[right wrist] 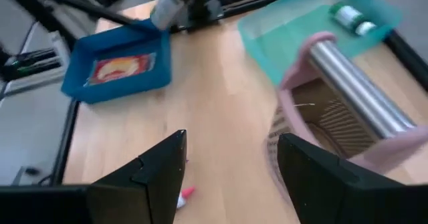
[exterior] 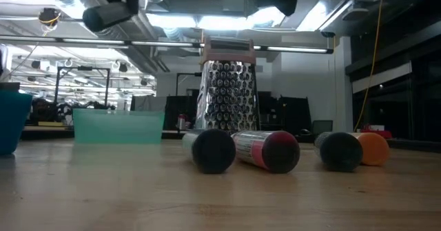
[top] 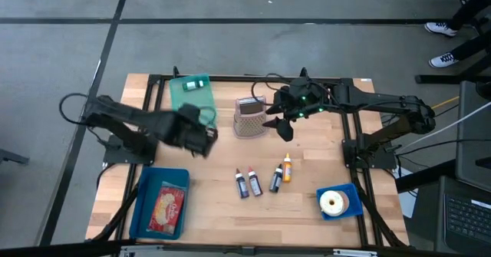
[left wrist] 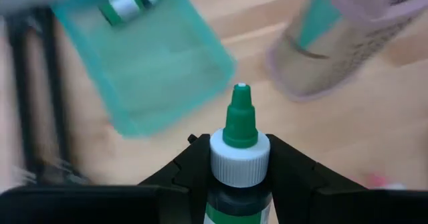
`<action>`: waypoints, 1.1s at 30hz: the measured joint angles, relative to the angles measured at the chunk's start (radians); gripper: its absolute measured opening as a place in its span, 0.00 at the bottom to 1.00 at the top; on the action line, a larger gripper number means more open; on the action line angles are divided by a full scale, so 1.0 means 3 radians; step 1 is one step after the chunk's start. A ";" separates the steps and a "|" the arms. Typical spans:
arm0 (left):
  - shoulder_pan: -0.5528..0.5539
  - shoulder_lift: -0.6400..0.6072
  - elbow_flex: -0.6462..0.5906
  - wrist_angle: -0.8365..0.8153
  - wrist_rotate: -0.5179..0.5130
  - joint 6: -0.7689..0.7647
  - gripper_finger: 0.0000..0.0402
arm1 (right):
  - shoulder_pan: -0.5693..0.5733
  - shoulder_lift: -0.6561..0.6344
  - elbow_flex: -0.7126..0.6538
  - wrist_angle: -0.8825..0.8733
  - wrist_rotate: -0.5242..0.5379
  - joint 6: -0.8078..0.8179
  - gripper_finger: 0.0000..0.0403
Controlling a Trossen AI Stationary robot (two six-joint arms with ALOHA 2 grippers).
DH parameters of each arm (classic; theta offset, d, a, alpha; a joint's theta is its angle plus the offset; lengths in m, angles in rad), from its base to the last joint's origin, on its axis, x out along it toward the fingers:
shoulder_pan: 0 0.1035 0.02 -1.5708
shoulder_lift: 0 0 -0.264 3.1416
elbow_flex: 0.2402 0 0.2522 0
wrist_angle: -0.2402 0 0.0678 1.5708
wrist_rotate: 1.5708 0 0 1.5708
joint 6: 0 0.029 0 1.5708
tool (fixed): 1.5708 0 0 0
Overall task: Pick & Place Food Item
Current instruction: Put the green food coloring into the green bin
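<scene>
Your wooden surface [top: 222, 211] carries pretty much everything here, and both arms hang above it. Down at the front left corner you've got the blue tray [top: 143, 211] with a flat food packet lying in it, and up at the back the teal tray [top: 178, 97] has one small green-capped bottle inside. Just beside that teal tray stands the metal grater [top: 249, 117] with its pink handle, upright. Over on the front right, the small blue dish [top: 350, 208] holds a white roll. In the middle, four little bottles [top: 263, 181] lie on their sides in a loose row (the orange one is closest to the right side). Your left tool [left wrist: 239, 177] is up off the surface between the blue tray and the teal one, and it's pinching a green-tipped dropper bottle [left wrist: 239, 144] by the neck, white collar sitting right between the fingers. Your right tool [right wrist: 231, 170] hovers next to the grater with its fingers partly open and nothing between them.
</scene>
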 joint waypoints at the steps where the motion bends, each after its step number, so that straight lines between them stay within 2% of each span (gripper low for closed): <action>1: 0.0132 -0.0054 -0.0001 0.0021 0.0023 0.0303 0.28 | -0.0013 0.0000 -0.0001 0.0000 0.0029 0.0053 0.57; 6: 0.0934 -0.0256 -0.0003 0.0026 0.0018 0.1632 0.28 | -0.0065 0.0000 -0.0001 0.0014 0.0209 0.0262 0.57; 13: 0.2112 -0.0290 -0.0003 0.0215 -0.0019 0.3582 0.28 | -0.0144 0.0000 -0.0001 0.0017 0.0411 0.0491 0.58; 20: 0.3027 -0.0191 -0.0003 0.1121 0.0518 0.5351 0.28 | -0.0240 0.0000 -0.0001 0.0071 0.0465 0.0636 0.58; 26: 0.3430 0.0215 -0.0003 0.1140 0.0656 0.6184 0.28 | -0.0260 0.0000 -0.0001 0.0122 0.0578 0.0719 0.58; 30: 0.3476 0.0560 -0.0003 0.1144 0.0694 0.6449 0.28 | -0.0260 0.0000 -0.0001 0.0125 0.0614 0.0777 0.58; 33: 0.3468 0.0826 -0.0003 0.1148 0.0869 0.6504 0.28 | -0.0260 0.0000 0.0000 0.0125 0.0614 0.0779 0.58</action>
